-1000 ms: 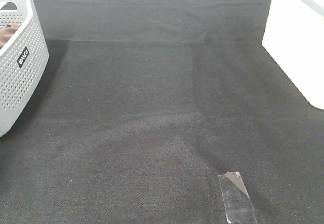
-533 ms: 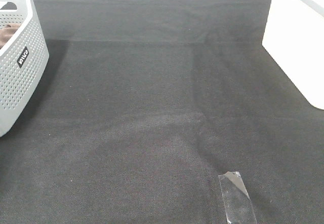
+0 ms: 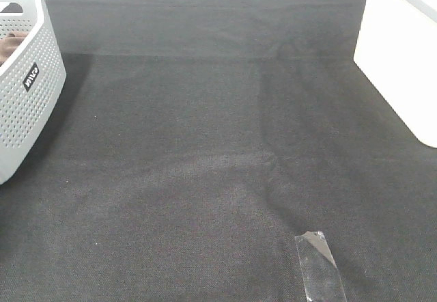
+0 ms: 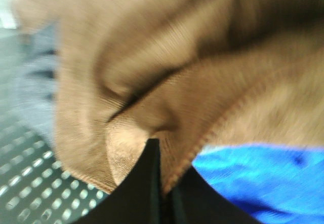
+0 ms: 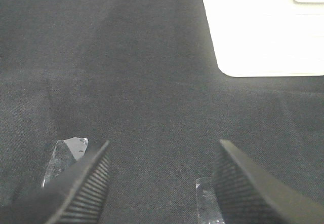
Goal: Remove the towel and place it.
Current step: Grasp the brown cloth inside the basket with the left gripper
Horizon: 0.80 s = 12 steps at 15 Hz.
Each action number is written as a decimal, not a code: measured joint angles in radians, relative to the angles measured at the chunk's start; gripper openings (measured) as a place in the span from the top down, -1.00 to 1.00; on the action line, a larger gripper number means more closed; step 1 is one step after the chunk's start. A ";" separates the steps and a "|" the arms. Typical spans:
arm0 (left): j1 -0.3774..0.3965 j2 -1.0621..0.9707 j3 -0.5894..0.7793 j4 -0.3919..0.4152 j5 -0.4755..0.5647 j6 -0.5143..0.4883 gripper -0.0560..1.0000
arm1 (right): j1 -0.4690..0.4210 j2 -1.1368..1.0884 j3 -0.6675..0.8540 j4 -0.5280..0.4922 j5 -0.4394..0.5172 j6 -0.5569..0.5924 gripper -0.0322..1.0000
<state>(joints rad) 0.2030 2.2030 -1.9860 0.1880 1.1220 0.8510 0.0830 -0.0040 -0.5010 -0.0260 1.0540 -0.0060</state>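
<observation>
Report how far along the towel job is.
Done: left gripper is shut on a fold of the towel. In hand: that grip, with the towel lying in the basket beside the blue cloth. Remaining: lift it out and place it; right gripper hangs open above the table.

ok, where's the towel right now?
The towel sits in the white perforated basket at the far left edge of the exterior high view; in the left wrist view the left gripper pinches its hem, beside the blue cloth.
</observation>
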 joint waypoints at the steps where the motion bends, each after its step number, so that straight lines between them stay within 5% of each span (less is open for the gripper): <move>1: -0.021 0.000 -0.049 0.000 0.038 -0.044 0.89 | 0.000 0.000 0.000 0.000 0.000 0.000 -0.17; 5: -0.093 -0.025 -0.237 -0.003 0.088 -0.179 0.89 | 0.000 0.000 0.000 0.000 0.000 0.000 -0.17; 12: -0.245 -0.219 -0.252 -0.001 0.095 -0.355 0.89 | 0.000 0.000 0.000 0.000 0.000 0.000 -0.17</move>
<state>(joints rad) -0.0420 1.9840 -2.2380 0.1870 1.2170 0.4960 0.0830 -0.0040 -0.5010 -0.0260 1.0540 -0.0060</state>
